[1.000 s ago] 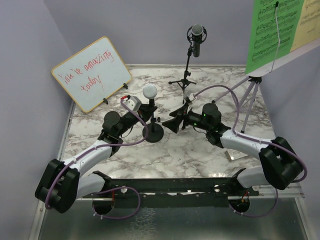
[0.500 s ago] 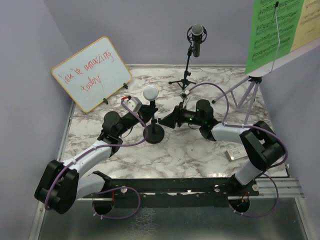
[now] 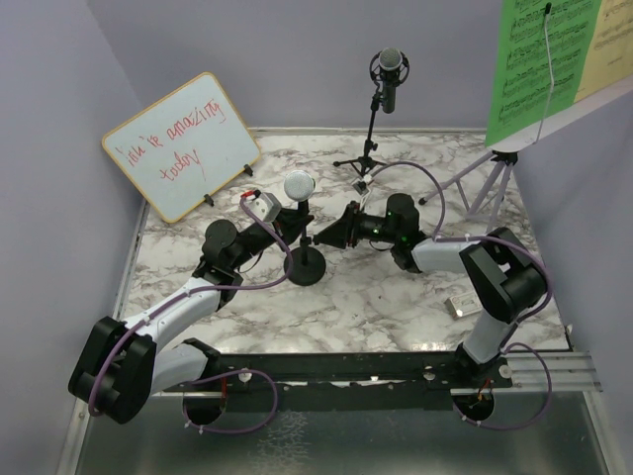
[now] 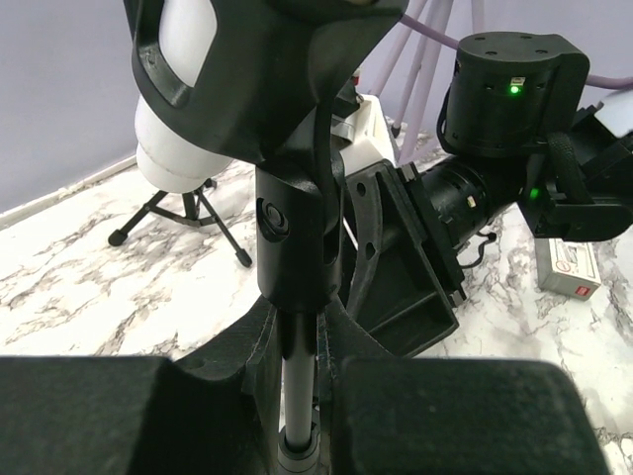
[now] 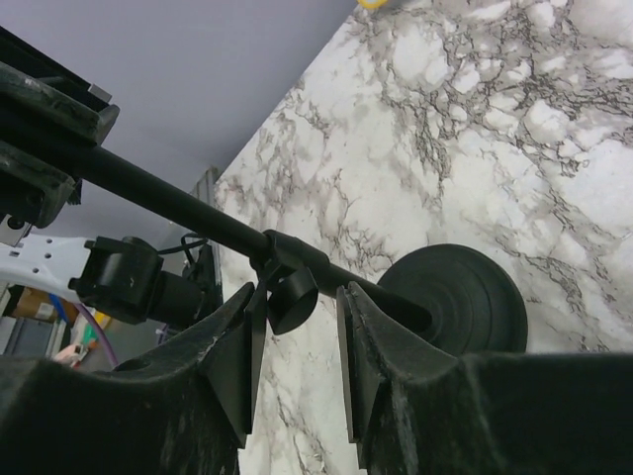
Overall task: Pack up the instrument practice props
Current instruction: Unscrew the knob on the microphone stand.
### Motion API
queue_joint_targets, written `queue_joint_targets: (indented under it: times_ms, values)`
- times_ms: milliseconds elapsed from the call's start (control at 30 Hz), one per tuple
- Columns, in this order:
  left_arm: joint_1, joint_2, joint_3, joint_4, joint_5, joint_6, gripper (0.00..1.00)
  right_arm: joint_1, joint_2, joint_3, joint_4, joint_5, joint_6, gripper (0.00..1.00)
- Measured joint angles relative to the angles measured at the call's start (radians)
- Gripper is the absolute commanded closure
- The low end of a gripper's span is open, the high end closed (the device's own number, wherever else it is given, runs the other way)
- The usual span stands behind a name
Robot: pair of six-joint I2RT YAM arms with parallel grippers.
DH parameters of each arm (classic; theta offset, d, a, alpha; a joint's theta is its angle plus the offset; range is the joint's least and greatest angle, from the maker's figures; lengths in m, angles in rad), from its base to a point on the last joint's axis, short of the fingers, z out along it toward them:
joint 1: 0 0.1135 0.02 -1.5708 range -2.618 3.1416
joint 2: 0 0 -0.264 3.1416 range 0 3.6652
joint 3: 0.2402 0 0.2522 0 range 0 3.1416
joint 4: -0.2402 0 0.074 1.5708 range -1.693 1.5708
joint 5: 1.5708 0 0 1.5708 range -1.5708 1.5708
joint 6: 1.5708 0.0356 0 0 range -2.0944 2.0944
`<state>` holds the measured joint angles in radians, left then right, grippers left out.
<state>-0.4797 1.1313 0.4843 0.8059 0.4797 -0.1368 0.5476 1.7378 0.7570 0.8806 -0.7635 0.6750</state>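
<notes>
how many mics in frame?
2. One mic on the tripod at the back; the other mic in the round-base holder mid-table, its pole gripped by the left hand. None looks hidden.

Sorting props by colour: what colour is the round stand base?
The base is black; right wrist view.

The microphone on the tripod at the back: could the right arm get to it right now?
Probably yes, though not at once: the right tool straddles the knob on the stem of the round-base holder. The tripod stands just behind that arm, with nothing between.
</notes>
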Motion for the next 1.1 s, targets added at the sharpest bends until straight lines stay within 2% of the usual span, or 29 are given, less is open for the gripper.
queue_joint_targets:
  times_ms: [267, 733, 833, 933, 1100]
  values:
    - [0.0, 0.0, 0.004, -0.008, 0.016, 0.0, 1.0, 0.0, 0.051, 0.035, 0.049, -0.067, 0.009, 0.68]
    - [0.0, 0.001, 0.01, -0.016, 0.032, 0.0, 1.0, -0.013, 0.067, 0.026, 0.084, -0.144, 0.005, 0.65]
    - [0.0, 0.002, 0.011, -0.016, 0.033, 0.0, 1.0, -0.013, 0.067, 0.023, 0.086, -0.15, 0.005, 0.73]
    - [0.0, 0.002, 0.011, -0.016, 0.035, 0.0, 1.0, -0.013, 0.067, 0.023, 0.087, -0.153, 0.003, 0.84]
    - [0.0, 0.002, 0.011, -0.016, 0.042, 0.0, 1.0, -0.013, 0.066, 0.023, 0.079, -0.164, -0.035, 0.93]
